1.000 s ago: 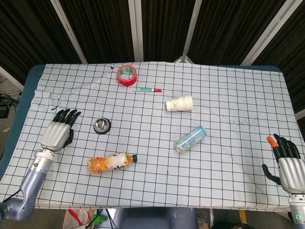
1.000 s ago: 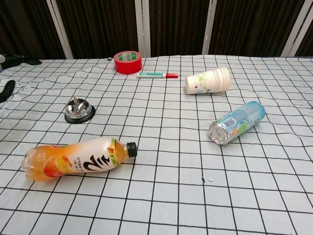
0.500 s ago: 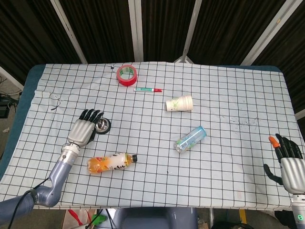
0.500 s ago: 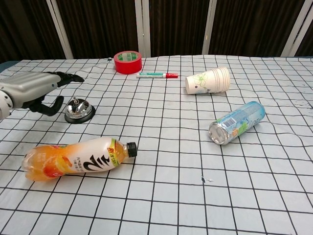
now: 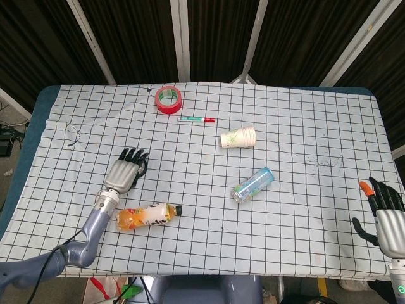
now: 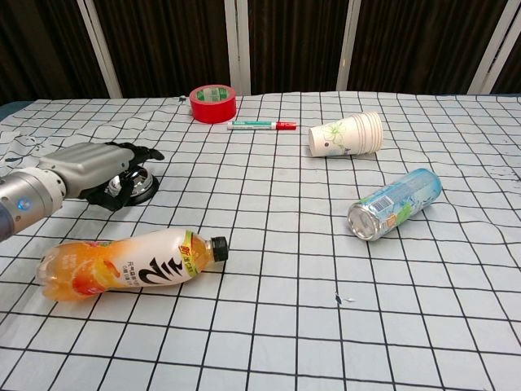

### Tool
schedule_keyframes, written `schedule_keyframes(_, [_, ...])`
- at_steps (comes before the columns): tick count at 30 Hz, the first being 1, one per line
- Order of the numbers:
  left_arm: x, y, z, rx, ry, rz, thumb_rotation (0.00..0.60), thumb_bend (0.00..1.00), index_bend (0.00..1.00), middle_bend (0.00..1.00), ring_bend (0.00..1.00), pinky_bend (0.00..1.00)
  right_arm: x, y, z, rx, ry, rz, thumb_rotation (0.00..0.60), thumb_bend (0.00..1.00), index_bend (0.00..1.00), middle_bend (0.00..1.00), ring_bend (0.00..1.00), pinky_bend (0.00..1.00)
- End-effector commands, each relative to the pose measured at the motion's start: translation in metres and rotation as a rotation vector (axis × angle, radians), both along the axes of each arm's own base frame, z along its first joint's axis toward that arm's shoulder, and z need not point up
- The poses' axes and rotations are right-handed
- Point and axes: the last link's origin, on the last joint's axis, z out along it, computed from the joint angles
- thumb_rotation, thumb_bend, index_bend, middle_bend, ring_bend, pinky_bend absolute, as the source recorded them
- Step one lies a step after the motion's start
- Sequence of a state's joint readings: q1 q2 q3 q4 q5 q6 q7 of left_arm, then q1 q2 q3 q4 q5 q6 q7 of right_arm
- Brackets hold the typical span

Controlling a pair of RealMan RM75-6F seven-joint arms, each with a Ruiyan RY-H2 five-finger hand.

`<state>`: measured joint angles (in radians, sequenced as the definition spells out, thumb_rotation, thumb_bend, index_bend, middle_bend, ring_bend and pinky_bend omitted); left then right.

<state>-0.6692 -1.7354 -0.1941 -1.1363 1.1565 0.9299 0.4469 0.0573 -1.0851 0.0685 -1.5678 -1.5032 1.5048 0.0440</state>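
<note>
Where left hand (image 6: 98, 167) hovers, bell (image 6: 137, 186) lies.

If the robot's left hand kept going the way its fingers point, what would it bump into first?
The left hand is already over the small metal bell. Beyond that, the way looks free up to about the red tape roll, though depth is hard to judge.

the left hand (image 5: 124, 174) has a silver-grey metal back and black fingers, joined by a ringed silver wrist to a smooth blue-grey forearm with a thin black cable. the right hand (image 5: 384, 214) matches, with one orange fingertip.
</note>
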Motion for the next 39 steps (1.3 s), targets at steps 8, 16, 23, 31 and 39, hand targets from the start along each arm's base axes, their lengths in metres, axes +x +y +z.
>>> schedule_keyframes(8, [-0.005, 0.0, -0.005, -0.005, 0.031, 0.006, 0.6, 0.97, 0.0, 0.04, 0.0, 0.0, 0.001, 0.001, 0.0, 0.002, -0.005, 0.006, 0.6, 0.39, 0.13, 0.0, 0.02, 0.1])
schedule_keyframes(16, [-0.001, -0.002, 0.003, 0.019, 0.039, -0.021, 0.6, 0.96, 0.0, 0.04, 0.0, 0.0, 0.001, 0.001, 0.0, 0.005, -0.006, 0.006, 0.6, 0.39, 0.13, 0.0, 0.02, 0.1])
schedule_keyframes(23, [0.007, -0.006, 0.027, 0.071, 0.01, -0.051, 0.6, 0.96, 0.0, 0.04, 0.0, 0.0, 0.001, 0.001, 0.0, 0.004, -0.008, 0.009, 0.6, 0.39, 0.13, 0.0, 0.02, 0.1])
schedule_keyframes(31, [-0.003, -0.068, 0.111, 0.254, -0.131, -0.082, 0.6, 0.96, 0.0, 0.04, 0.0, 0.0, 0.001, 0.002, 0.001, 0.001, -0.009, 0.007, 0.6, 0.39, 0.13, 0.0, 0.02, 0.1])
schedule_keyframes(39, [-0.049, -0.137, 0.173, 0.31, -0.126, 0.057, 0.6, 0.96, 0.0, 0.04, 0.0, 0.0, 0.005, 0.003, -0.003, 0.011, -0.001, 0.021, 0.6, 0.39, 0.13, 0.0, 0.02, 0.1])
